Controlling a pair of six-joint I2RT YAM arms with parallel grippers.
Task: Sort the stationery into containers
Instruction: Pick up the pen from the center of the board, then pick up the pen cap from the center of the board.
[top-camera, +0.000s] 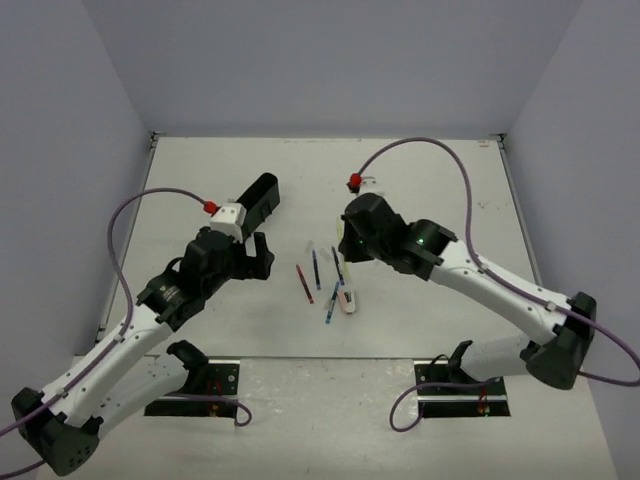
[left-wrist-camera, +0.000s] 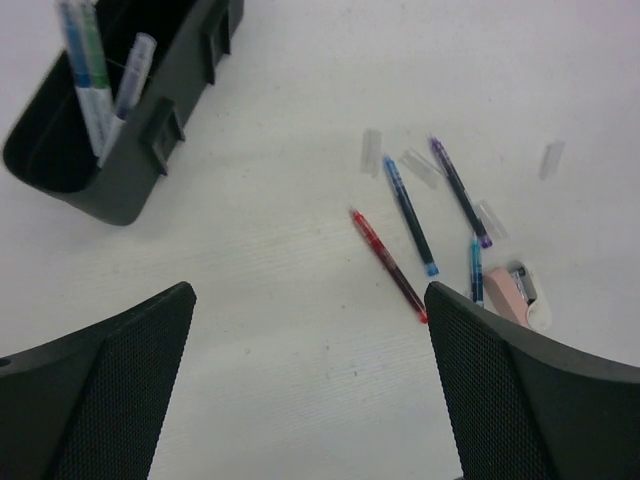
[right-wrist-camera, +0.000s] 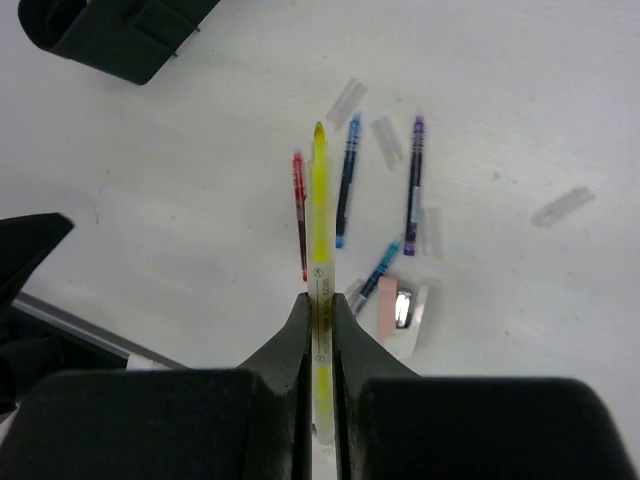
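Observation:
My right gripper (right-wrist-camera: 320, 305) is shut on a yellow pen (right-wrist-camera: 320, 215), held above the table with its tip pointing away. Below it lie a red pen (right-wrist-camera: 300, 215), a blue pen (right-wrist-camera: 347, 180), a purple pen (right-wrist-camera: 414, 185), a teal pen (right-wrist-camera: 378, 270) and a pink and white stapler. My left gripper (left-wrist-camera: 308, 295) is open over bare table, left of the red pen (left-wrist-camera: 388, 264). The black organiser tray (left-wrist-camera: 150, 130) stands at the far left with several pens (left-wrist-camera: 90, 80) in it. From above, the tray (top-camera: 258, 200) sits behind the left gripper (top-camera: 255, 255).
Clear pen caps (left-wrist-camera: 372, 152) lie scattered among the loose pens, one further right (left-wrist-camera: 552, 158). Both arms flank the pen cluster (top-camera: 325, 280) in the overhead view. White walls enclose the table on three sides.

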